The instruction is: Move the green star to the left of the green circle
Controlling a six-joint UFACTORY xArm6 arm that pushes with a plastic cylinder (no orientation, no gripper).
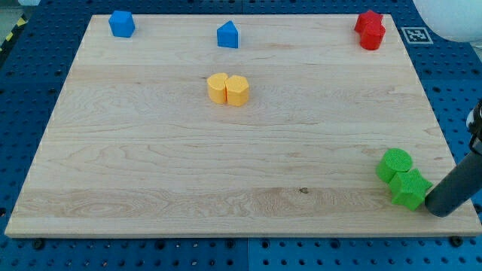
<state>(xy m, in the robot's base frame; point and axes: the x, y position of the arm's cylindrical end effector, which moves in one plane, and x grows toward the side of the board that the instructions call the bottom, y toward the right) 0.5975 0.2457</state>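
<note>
The green circle (395,163) sits near the wooden board's lower right corner. The green star (410,189) lies just below and to the right of it, touching it. My tip (443,210) is at the board's right edge, right against the star's lower right side. The dark rod rises from there toward the view's right edge.
Two yellow blocks (228,89) sit together at the board's upper middle. A blue block (121,23) is at the top left, and a blue triangular block (227,35) at top centre. Two red blocks (370,29) are at the top right. The board's (188,165) right edge is close to my tip.
</note>
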